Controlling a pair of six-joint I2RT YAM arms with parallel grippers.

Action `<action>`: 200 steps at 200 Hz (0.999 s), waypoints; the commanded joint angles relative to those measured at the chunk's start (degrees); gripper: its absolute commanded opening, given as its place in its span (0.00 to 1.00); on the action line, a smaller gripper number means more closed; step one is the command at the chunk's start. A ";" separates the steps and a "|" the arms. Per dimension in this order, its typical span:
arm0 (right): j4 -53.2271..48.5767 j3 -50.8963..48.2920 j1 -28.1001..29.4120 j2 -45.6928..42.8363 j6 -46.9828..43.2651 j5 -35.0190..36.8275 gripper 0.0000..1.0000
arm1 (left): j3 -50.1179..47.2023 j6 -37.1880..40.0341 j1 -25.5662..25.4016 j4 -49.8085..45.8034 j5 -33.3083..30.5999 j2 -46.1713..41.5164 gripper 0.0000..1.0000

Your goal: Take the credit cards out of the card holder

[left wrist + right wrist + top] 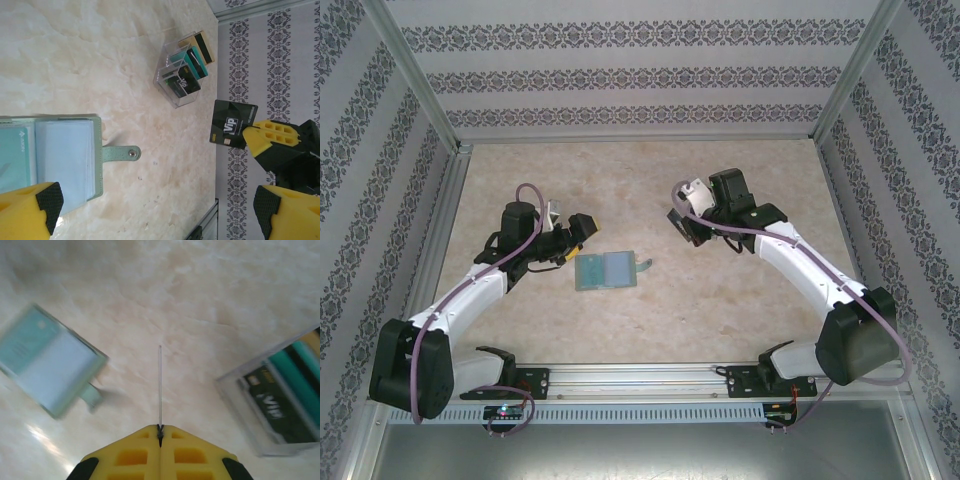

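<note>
Pinching a black credit card (pixel 232 122) in the right gripper (pixel 160 429), tips pressed together; left gripper (pixel 156 202) spread wide, card holder (pixel 65 155) open beside one finger. Risk: twisting out of so shallow a pinch, or clipping the clear stand (pixel 172 95) ahead

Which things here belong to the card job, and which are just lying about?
Job: open card holder, teal card in its pocket, black VIP card in the right gripper, cards standing in the clear rack.
Lying about: nothing; the clear rack itself is part of the job, probably the drop-off.
</note>
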 commanded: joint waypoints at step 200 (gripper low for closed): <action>1.19 7.99 -5.71 16.12 -35.65 9.19 0.00 | 1.73 5.53 0.30 -6.60 -1.54 -2.87 0.99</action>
